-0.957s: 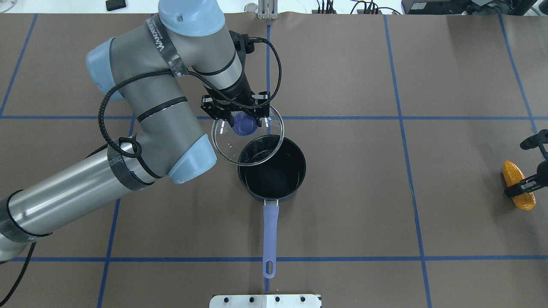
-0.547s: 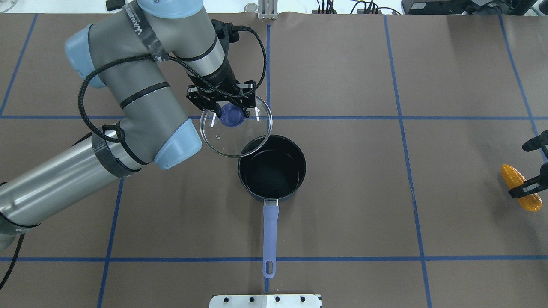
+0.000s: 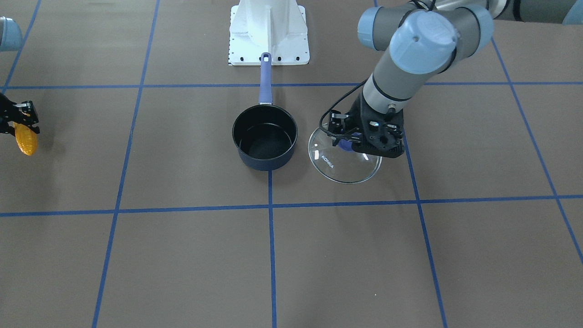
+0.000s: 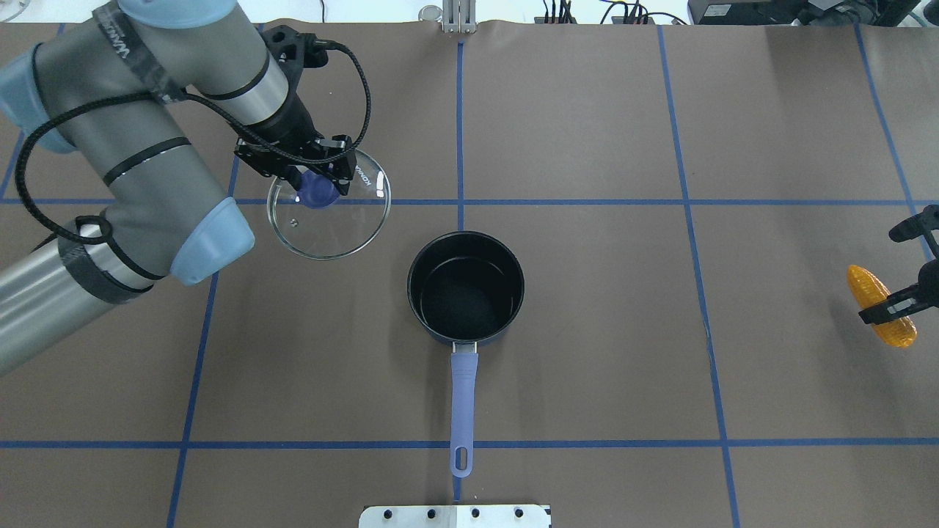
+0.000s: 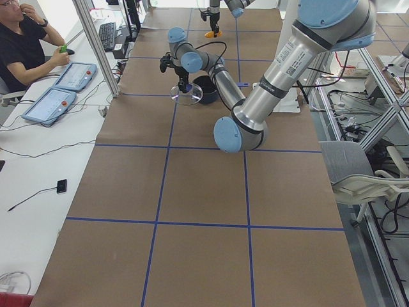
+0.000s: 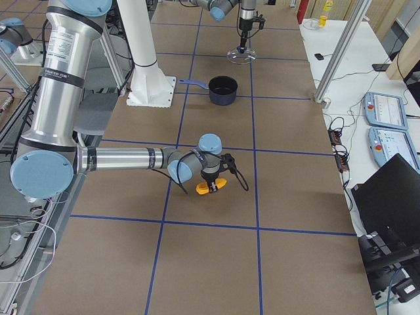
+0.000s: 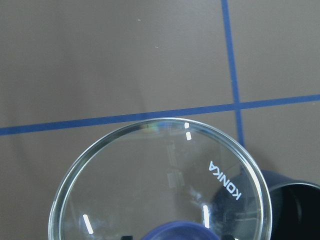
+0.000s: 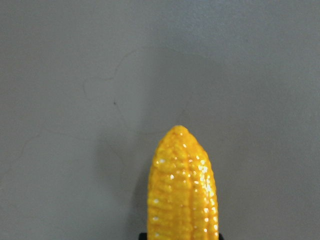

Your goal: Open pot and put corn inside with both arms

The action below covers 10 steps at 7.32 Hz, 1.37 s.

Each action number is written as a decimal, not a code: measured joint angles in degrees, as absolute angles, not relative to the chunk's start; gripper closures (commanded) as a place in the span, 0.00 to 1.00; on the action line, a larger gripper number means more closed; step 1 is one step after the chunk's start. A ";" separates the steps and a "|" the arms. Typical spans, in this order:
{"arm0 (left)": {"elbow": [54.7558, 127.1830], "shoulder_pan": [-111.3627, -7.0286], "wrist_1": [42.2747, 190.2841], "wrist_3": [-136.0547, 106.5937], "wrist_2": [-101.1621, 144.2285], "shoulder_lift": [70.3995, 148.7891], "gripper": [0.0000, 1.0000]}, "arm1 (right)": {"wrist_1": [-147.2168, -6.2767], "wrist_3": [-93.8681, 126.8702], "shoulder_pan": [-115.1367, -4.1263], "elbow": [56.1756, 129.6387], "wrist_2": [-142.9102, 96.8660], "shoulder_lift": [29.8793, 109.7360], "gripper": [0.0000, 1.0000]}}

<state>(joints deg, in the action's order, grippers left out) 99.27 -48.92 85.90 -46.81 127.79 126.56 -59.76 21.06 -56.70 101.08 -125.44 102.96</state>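
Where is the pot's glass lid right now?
In the overhead view the glass lid is in the left half, gripped by its blue knob in the left gripper. It sits up and left of the open pot, apart from its rim.

Bright, even overhead light and sharp views, with faint soft shadows on the table (image 4: 587, 330), white glints streaking the lid (image 7: 160, 185), and tiny highlights dotting the slightly soft close-up corn (image 8: 182, 195).

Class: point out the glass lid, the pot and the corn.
glass lid (image 4: 330, 235), overhead view, bare glass below knob
pot (image 4: 466, 293), overhead view, black inner floor
corn (image 4: 864, 284), overhead view, upper yellow end
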 measured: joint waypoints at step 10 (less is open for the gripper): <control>101.14 -60.63 86.80 -13.72 131.13 105.94 0.49 | -94.06 40.74 -43.51 113.90 -127.30 68.02 0.64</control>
<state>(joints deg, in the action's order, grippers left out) 101.14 -60.63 86.80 -13.72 131.13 105.94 -94.06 40.74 -43.51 113.90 -127.30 68.02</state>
